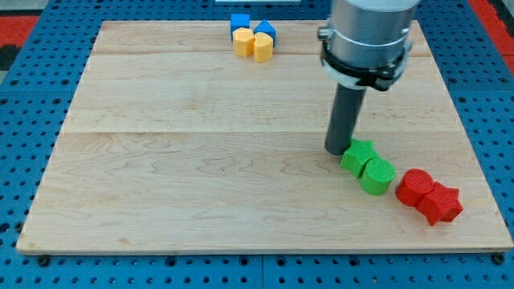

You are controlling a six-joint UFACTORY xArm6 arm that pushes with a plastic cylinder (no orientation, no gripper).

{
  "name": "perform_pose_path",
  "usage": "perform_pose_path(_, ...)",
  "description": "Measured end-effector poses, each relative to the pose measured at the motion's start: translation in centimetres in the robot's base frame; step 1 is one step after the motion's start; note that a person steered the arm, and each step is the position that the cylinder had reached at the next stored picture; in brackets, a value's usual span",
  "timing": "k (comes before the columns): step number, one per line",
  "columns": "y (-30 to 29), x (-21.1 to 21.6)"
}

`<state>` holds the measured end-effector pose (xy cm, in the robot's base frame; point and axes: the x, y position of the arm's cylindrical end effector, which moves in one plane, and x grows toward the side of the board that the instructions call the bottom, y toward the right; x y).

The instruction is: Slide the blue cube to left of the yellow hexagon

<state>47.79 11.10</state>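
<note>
The blue cube (239, 22) sits at the top centre of the worktop (193, 160), touching the yellow hexagon (243, 42) just below it, with a yellow heart (263, 46) and a second blue block (266, 30) alongside. My tip (336, 150), a plain rod grasping nothing, rests at centre right, touching the green star (358, 156). A green cylinder (377, 175), red cylinder (414, 187) and red star (441, 204) trail toward the lower right.

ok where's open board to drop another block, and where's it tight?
Open: the whole view's-left half of the wooden board, and the centre between the top cluster and my tip. Tight: top edge, where the blue cube, another blue block, yellow hexagon and yellow heart huddle; bottom right, around the green star, green cylinder, red cylinder, red star.
</note>
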Motion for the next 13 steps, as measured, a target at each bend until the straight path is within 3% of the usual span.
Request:
perform_pose_path(2,0.0,2.0)
perform_pose_path(3,-0.1,0.5)
perform_pose_path(6,-1.1,-20.4)
perform_pose_path(8,-6.0,-28.5)
perform_pose_path(10,-17.3,-28.4)
perform_pose_path(13,-26.4,-27.0)
